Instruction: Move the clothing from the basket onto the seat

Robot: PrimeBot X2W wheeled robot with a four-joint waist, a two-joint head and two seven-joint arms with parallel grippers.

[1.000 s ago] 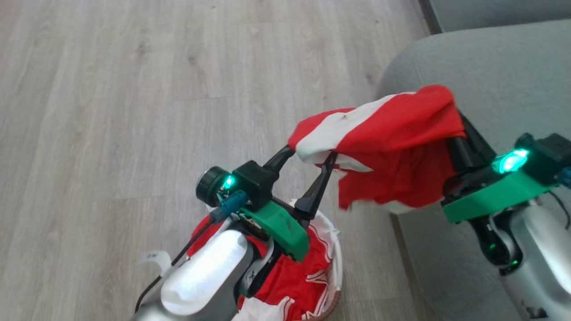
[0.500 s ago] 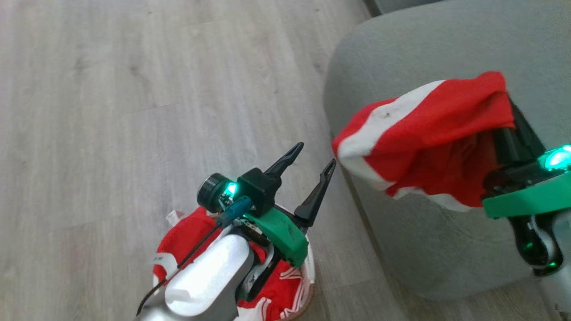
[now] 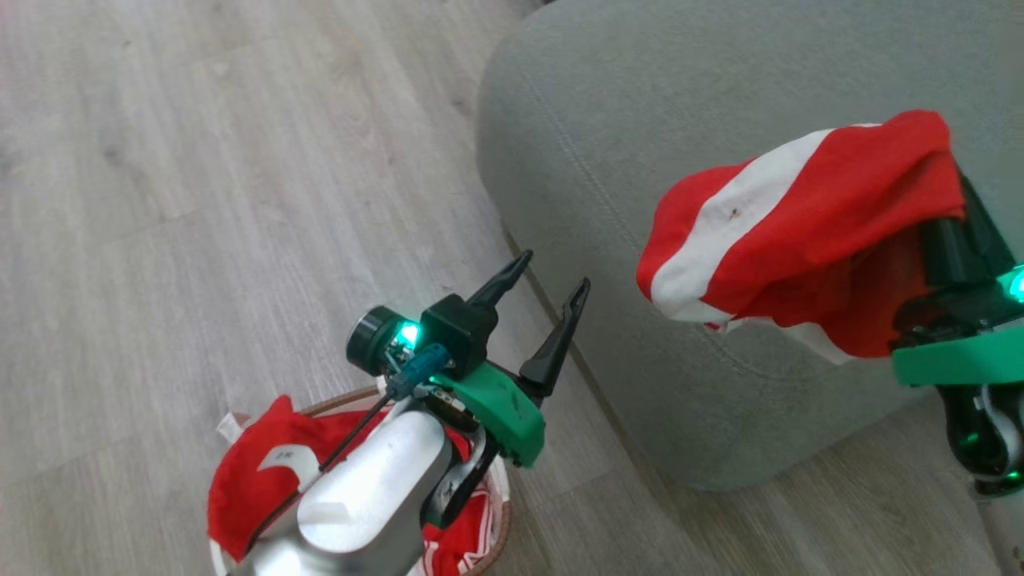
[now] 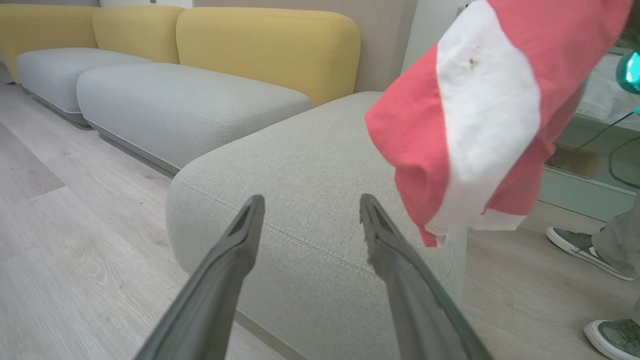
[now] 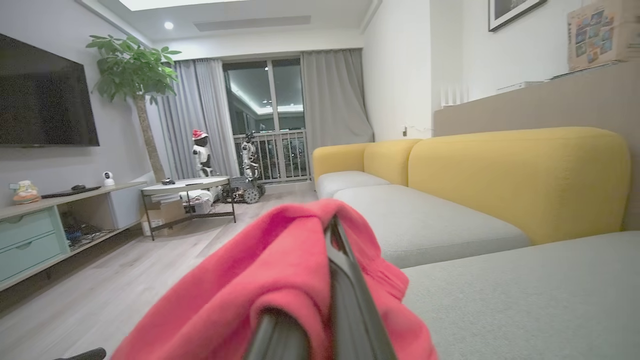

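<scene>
The right gripper (image 5: 331, 240) is clamped on the red shirt (image 3: 800, 216). Its fingertips are buried in fabric, so I can't tell how much it has actually pinched. The shirt is draped over the fingers and sags off to the gripper's left, hanging above the near corner of the seat (image 3: 640, 120), and it looks clear of the cushion. I'd carry it further in over the middle, since the loose end hangs close to the edge. Then lower until the cloth rests, let go, and back out straight so the fingers don't drag it off. The left gripper (image 3: 554, 272) is spread wide and empty, reaching past the basket (image 3: 340, 400), which has more clothes (image 3: 248, 488) in it.
</scene>
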